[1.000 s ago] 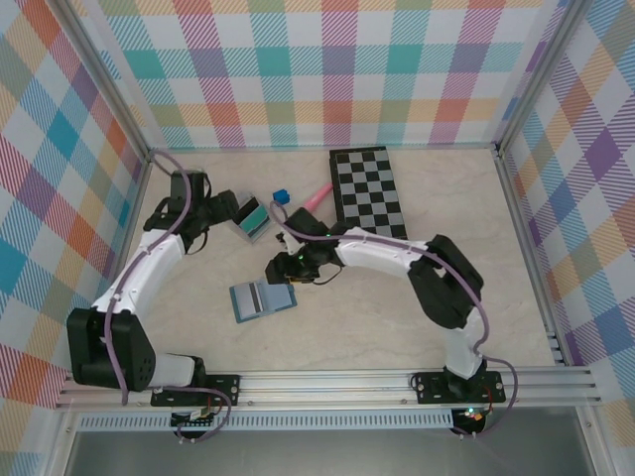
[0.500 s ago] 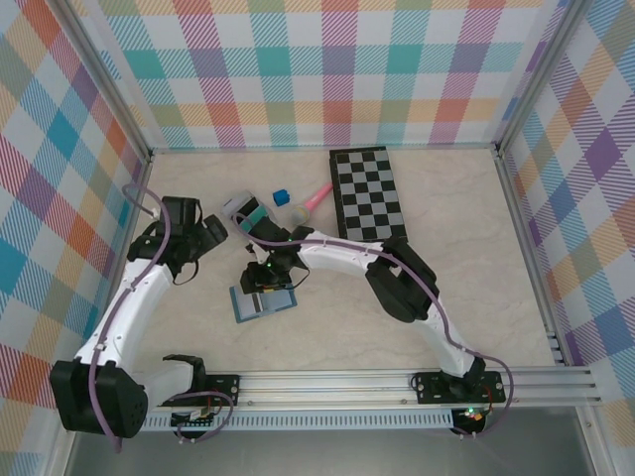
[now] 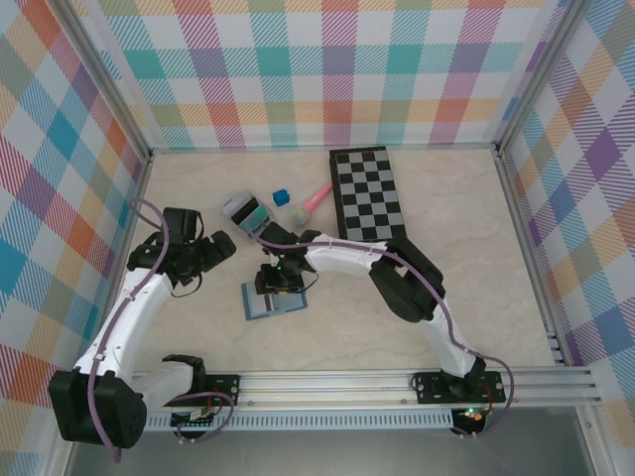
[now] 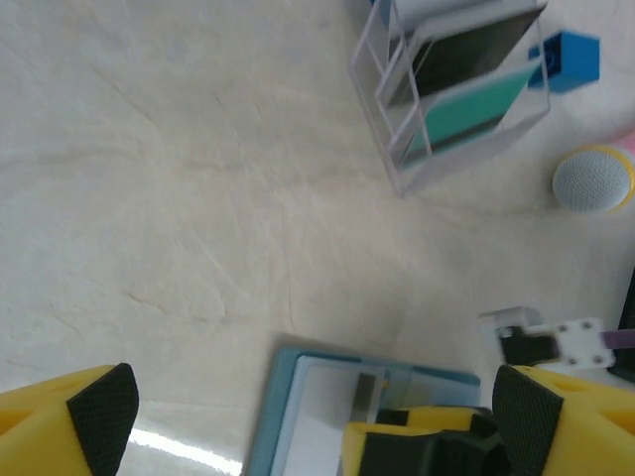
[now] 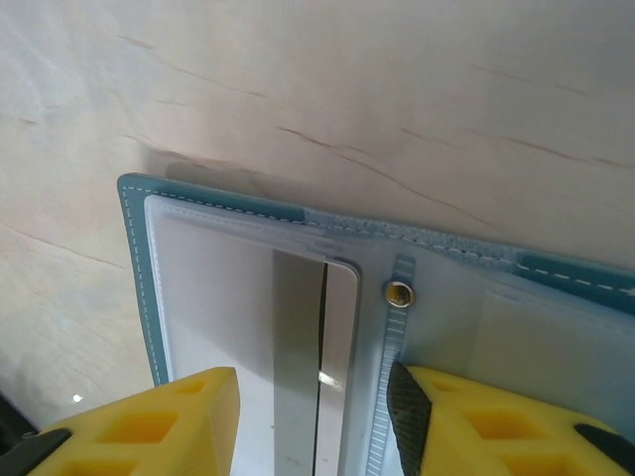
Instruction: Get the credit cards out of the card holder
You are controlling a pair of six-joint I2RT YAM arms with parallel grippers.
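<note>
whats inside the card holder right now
In the open card holder, a grey card with a dark stripe sits in a clear pocket. The right gripper covers part of the holder, so further cards may be hidden.

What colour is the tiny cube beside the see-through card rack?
Bright blue. The small plastic cube shows best in the left wrist view.

Bright, even light from above. The top view is sharp, with soft, short shadows under the arms (image 3: 349, 256) on the table (image 3: 476, 297). The left wrist view is soft throughout, with a glare streak low on the left. In the right wrist view the card holder (image 5: 198, 268) is crisp, its card (image 5: 342, 317) glints, and the fingers (image 5: 149, 421) are blurred.
</note>
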